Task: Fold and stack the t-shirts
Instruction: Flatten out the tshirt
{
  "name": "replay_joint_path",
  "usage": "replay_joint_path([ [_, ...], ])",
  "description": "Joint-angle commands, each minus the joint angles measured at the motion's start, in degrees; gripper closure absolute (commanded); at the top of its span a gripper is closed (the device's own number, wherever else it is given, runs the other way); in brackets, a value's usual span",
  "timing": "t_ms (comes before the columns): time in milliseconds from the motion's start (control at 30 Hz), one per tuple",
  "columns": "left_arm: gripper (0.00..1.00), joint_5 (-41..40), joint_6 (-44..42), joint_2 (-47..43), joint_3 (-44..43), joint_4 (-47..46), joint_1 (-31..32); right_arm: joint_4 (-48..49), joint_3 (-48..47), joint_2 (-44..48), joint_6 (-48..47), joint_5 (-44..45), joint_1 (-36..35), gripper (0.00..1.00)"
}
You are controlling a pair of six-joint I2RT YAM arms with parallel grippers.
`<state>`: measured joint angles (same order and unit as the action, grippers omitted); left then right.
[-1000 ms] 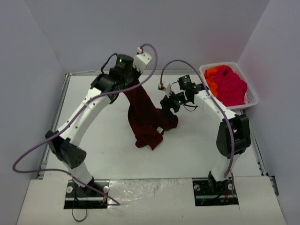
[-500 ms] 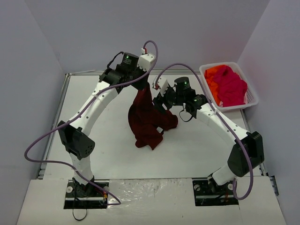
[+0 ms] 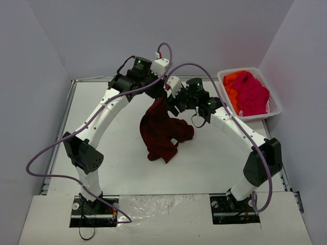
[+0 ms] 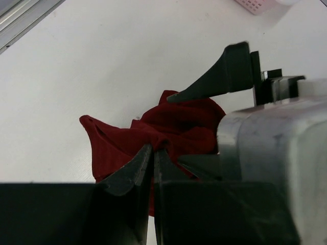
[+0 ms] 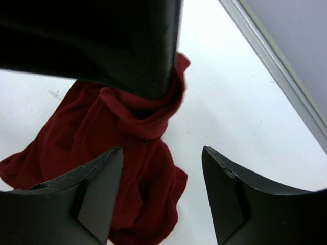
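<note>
Item, left fingers: pressed together on a bunched fold of the maroon t-shirt, pinching it up off the tabletop toward the far middle. Item, the shirt itself: its upper part hangs from that pinch as a twisted rope, its lower part lies heaped on the tabletop, so the long axis runs from the pinch down and toward the near side, leaning a little left. Item, right fingers: spread, nothing between them, held just to the right of my left pinch and aimed at the same gathered cloth. The relation that matters, as I judge it, is that the cloth lies straight ahead of and below the spread right fingers, close under the left ones, so the right arm is placed to take a second hold, and the hazard is nipping my own left hand rather than cloth. Item, basket at the far right, well apart: holds a pink t-shirt and an orange t-shirt, neither folded. Views: only the top camera shows the whole basket and the whole drape. The left wrist alone shows the pinch shut on a fold, and both wrists show the open gap – whether either pad touches cloth I cannot tell.
</note>
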<state>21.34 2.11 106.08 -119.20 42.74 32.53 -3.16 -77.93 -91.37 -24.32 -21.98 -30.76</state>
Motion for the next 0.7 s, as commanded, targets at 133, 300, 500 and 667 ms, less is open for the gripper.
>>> replay_joint_path([
  [133,0.98,5.72,-5.00,-3.16,1.77,0.24,1.92,-1.41,-8.81,-1.00,-0.03,2.91,0.00,0.43],
  [300,0.98,8.09,-6.77,-3.78,5.54,-0.99,1.92,-2.55,-9.96,-1.09,0.50,0.10,0.61,0.47],
  [500,0.97,12.58,-8.35,-4.57,8.54,-2.40,2.53,-3.60,-11.10,-1.00,1.99,-4.90,2.46,0.55],
  [667,0.98,13.37,-9.49,-4.13,8.46,-2.05,2.89,-4.49,-11.63,0.49,2.87,-9.48,3.78,0.58],
])
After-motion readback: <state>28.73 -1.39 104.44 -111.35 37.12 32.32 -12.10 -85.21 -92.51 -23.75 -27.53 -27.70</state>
